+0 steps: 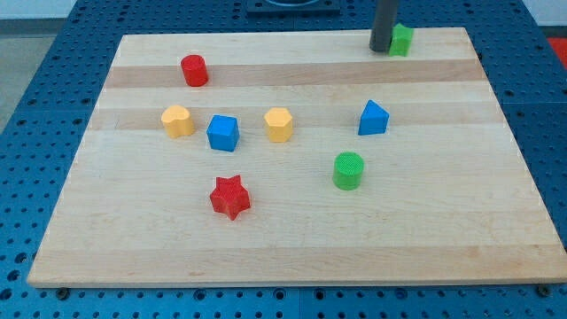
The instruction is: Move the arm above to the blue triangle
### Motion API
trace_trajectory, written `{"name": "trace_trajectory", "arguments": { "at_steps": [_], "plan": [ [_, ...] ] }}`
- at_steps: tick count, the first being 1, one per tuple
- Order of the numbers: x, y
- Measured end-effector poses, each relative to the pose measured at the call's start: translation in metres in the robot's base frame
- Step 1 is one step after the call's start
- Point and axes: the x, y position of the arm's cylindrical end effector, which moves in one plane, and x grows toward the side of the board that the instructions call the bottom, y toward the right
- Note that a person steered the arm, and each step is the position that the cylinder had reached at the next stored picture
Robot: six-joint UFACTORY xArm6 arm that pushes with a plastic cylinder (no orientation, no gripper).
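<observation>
The blue triangle [373,118] lies right of centre on the wooden board [292,239]. My tip [381,49] is at the board's top edge, well above the blue triangle in the view and slightly to its right. It stands just left of a green block [401,39], close to it or touching; I cannot tell which.
A red cylinder [194,70] sits at the upper left. A yellow block [177,120], a blue cube [223,133] and a second yellow block [278,124] form a row left of centre. A green cylinder [348,170] and a red star [230,197] lie lower.
</observation>
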Motion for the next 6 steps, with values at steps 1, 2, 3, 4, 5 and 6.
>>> {"name": "trace_trajectory", "arguments": {
  "at_steps": [1,2,3,4,5,6],
  "plan": [
    [-0.008,0.017],
    [-0.011,0.028],
    [-0.005,0.007],
    [0.042,-0.039],
    [0.086,-0.055],
    [0.114,-0.049]
  ]
}}
